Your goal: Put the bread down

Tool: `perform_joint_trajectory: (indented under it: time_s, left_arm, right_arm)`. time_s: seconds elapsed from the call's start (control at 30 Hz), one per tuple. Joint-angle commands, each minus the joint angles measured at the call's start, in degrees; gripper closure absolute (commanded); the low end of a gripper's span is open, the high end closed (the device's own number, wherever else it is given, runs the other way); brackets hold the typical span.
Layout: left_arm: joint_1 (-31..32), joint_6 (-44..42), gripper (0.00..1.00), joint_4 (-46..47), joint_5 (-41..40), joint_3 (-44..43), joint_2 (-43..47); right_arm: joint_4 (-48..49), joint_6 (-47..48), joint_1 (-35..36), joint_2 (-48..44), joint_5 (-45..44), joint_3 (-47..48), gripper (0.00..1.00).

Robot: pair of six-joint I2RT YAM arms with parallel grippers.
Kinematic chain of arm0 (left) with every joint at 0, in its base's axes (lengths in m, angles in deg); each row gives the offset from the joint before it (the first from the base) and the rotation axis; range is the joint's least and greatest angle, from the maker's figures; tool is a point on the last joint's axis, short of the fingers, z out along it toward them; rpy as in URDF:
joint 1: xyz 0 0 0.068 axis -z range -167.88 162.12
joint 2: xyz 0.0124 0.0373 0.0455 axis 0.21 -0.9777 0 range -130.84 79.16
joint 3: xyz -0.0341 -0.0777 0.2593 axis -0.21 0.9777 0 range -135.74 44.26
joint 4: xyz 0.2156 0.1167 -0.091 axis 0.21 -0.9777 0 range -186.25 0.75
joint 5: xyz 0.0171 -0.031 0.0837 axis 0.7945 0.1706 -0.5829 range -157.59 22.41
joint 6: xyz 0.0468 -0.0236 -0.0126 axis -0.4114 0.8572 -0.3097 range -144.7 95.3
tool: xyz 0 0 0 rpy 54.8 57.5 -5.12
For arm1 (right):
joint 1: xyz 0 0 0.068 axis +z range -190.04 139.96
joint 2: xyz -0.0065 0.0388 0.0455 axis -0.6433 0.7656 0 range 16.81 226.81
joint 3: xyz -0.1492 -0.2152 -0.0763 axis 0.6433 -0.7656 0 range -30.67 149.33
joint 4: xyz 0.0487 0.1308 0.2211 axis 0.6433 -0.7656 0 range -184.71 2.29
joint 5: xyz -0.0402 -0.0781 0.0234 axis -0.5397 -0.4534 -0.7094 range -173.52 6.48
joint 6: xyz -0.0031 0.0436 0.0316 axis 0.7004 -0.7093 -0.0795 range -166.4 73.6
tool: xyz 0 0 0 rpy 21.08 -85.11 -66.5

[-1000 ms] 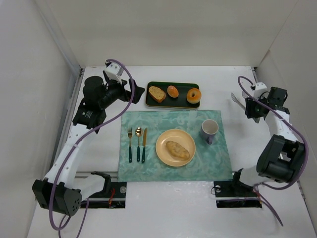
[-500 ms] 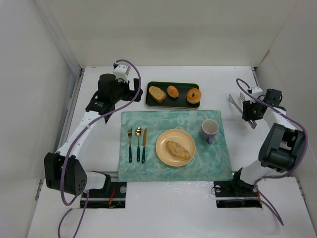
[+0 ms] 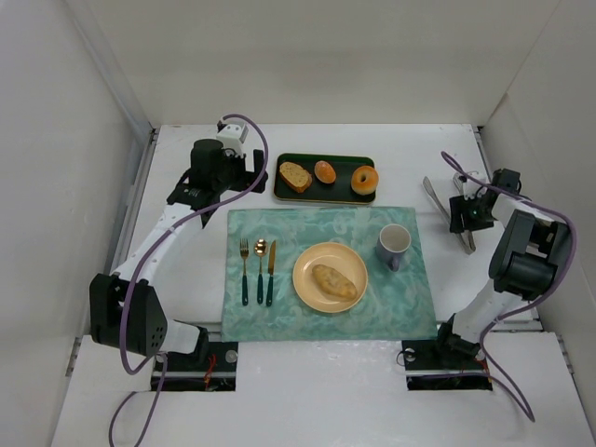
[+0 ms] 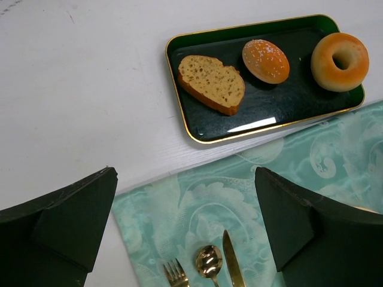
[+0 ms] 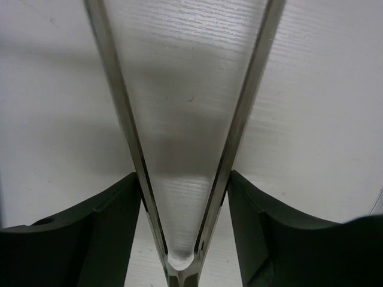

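The bread (image 3: 334, 280), a pale tan oval bun, lies on the yellow plate (image 3: 304, 262) in the middle of the green placemat (image 3: 279, 233). Neither gripper is near it. My right gripper (image 3: 463, 212) is low over the white table at the far right, opening with steel tongs (image 3: 435, 195) still between its fingers. In the right wrist view both fingers (image 5: 114, 227) press the outsides of the spread tong arms (image 5: 119, 101), with nothing between the arms around my right gripper (image 5: 184, 176). My left gripper (image 3: 256, 172) hangs open and empty just left of the tray; in its own view my left gripper (image 4: 184, 173) is above the placemat's far left corner.
A dark green tray (image 3: 341, 193) at the back holds a cut slice (image 3: 295, 176), an orange-brown roll (image 3: 324, 171) and a doughnut (image 3: 364, 180). A grey mug (image 3: 394, 244) stands right of the plate. Fork, spoon and knife (image 3: 258, 270) lie left of it. White walls enclose the table.
My left arm has come down and its gripper has turned. My right gripper has sunk and shifted left with the tongs, whose arms now stand wider apart.
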Motion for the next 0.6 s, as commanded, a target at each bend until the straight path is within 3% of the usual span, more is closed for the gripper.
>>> perform_joint_trajectory:
  time_s: [0.0, 0.2, 0.4, 0.57]
  left_arm:
    - [0.16, -1.17, 0.0, 1.25, -0.53, -0.76, 1.03]
    - [0.16, -1.17, 0.0, 1.25, -0.53, -0.76, 1.03]
    - [0.16, -1.17, 0.0, 0.72, -0.53, -0.76, 2.16]
    - [0.16, -1.17, 0.0, 0.72, -0.53, -0.76, 4.09]
  right_arm:
    - [-0.69, 0.44, -0.27, 0.76, -0.78, 2.49, 0.35]
    - [-0.69, 0.44, -0.27, 0.76, -0.78, 2.49, 0.27]
    - [-0.17, 0.44, -0.27, -4.85, -2.01, 1.35, 0.01]
    - [-2.71, -0.18, -0.27, -14.43, -2.54, 1.52, 0.0]
